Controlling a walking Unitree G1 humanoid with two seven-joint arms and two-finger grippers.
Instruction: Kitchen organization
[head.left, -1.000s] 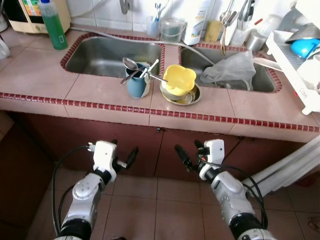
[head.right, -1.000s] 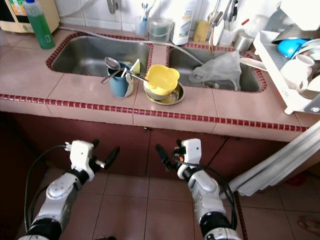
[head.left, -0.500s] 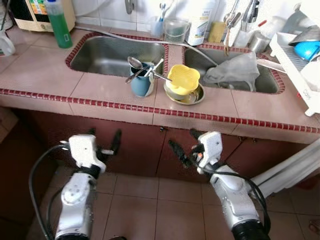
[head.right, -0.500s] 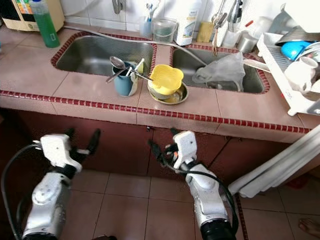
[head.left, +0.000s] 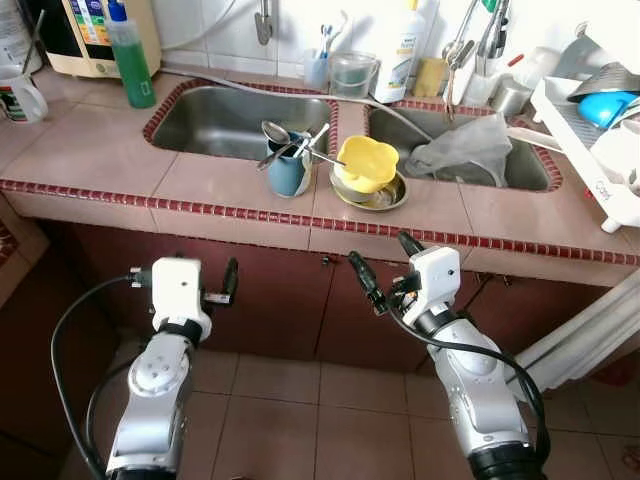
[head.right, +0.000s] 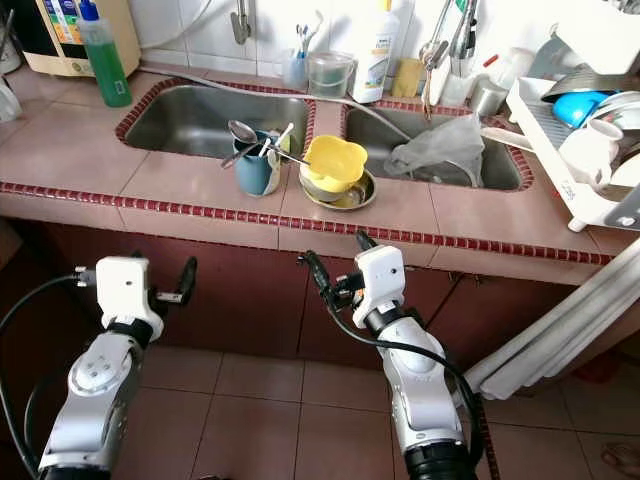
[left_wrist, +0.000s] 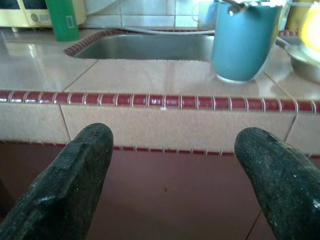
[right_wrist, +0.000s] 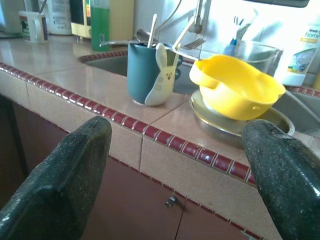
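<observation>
Two steel sinks (head.left: 235, 120) sit in the tiled table (head.left: 90, 140). Between them at the front stands one blue mug (head.left: 287, 172) holding several spoons (head.left: 276, 132); just right of the mug, one yellow bowl (head.left: 366, 162) rests tilted in a steel dish (head.left: 372, 195). Beyond the mug's left stands one green soap bottle (head.left: 131, 68). Below the mug, the left gripper (head.left: 228, 283) and right gripper (head.left: 385, 268) have risen nearer the table edge, jaws wide apart, empty

A green soap bottle (head.left: 130, 62) stands beside a cream appliance (head.left: 82, 35), possibly a microwave oven, above brown floor tiles (head.left: 300, 420).
</observation>
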